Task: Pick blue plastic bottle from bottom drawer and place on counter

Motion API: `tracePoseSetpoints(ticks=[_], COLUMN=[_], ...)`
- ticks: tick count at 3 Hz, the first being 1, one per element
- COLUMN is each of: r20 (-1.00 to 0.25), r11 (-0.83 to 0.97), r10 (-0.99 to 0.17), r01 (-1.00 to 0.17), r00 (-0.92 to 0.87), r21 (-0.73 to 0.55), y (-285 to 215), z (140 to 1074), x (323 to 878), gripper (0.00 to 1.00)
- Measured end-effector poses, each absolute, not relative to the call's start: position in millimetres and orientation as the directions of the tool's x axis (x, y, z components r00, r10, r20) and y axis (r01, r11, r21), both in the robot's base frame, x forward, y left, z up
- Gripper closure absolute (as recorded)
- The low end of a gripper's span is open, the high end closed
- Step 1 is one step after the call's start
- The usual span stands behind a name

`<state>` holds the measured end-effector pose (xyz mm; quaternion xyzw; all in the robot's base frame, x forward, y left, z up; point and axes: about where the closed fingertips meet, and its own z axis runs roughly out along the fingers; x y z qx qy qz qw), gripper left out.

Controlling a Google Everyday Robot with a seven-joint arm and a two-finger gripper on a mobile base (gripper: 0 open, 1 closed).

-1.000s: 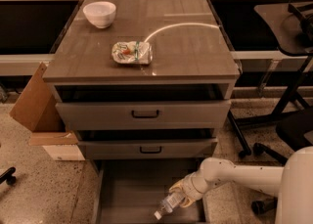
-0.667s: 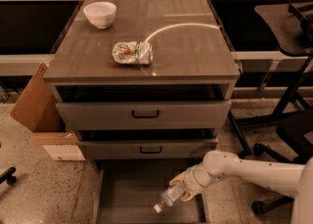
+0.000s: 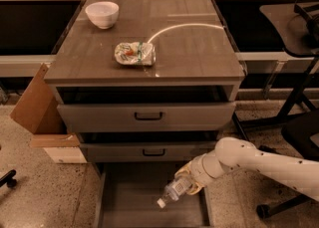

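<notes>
The blue plastic bottle (image 3: 173, 191) is a small clear bottle with a white cap. It is tilted cap-down to the lower left, above the floor of the open bottom drawer (image 3: 134, 207). My gripper (image 3: 188, 182) is at the end of the white arm reaching in from the right. It is shut on the bottle's upper end, over the right part of the drawer. The counter (image 3: 189, 53) is the grey-brown wood-grain top with a curved white line, higher up in the view.
A white bowl (image 3: 102, 14) stands at the counter's back left and a wrinkled snack packet (image 3: 134, 54) lies near its middle. Two drawers with black handles (image 3: 148, 116) sit above the bottom drawer. A cardboard box (image 3: 37, 110) is left; black chair legs are right.
The bottle and my gripper have risen clearly and shifted a little to the right over the bottom drawer; the arm has drawn up with them.
</notes>
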<state>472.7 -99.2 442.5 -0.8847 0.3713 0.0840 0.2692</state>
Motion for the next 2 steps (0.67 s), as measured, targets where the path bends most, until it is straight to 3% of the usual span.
tracePoseSetpoints(ticks=[2], r20=[-0.372], r11=[-0.553], r10=[-0.608], r01=[-0.71], r00=[0.701], r21=[-0.435], y=[-103.6], z=[456.0], x=[476.1], gripper=[1.0])
